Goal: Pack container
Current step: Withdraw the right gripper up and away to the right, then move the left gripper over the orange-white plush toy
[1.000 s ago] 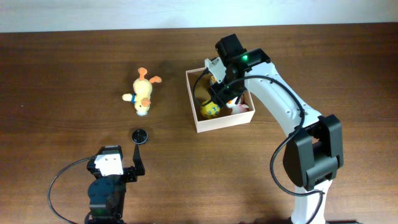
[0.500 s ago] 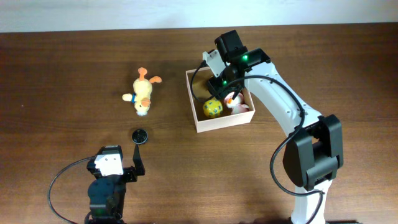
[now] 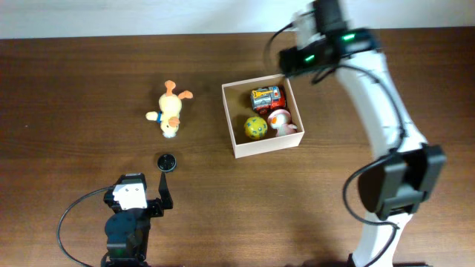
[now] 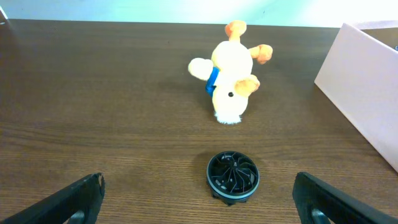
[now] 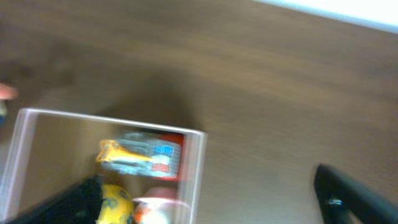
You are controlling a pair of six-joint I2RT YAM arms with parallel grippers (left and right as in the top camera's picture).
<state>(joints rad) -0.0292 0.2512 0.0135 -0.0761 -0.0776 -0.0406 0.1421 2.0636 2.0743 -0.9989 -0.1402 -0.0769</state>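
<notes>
The container [image 3: 267, 147] is a square white box with a tan inside, at the table's middle. It holds a red toy car [image 3: 267, 96], a yellow ball [image 3: 256, 127] and a white-and-pink toy [image 3: 280, 122]. My right gripper [image 3: 292, 61] is open and empty, raised above the box's far right corner. Its blurred view shows the box wall [image 5: 196, 168], the car [image 5: 146, 155] and the ball [image 5: 115, 202]. My left gripper [image 4: 199, 208] is open and empty at the table's front. A yellow duck plush [image 4: 231, 87] and a black round disc [image 4: 231, 177] lie ahead of it.
The duck plush [image 3: 171, 113] lies left of the box, with the disc [image 3: 167, 162] nearer the front. The box's white side wall [image 4: 367, 99] stands at the right of the left wrist view. The left gripper [image 3: 148, 189] sits near the front edge.
My right gripper has risen out of the box and moved back and to the right, empty. The red car now shows inside the box. The left arm has not moved.
</notes>
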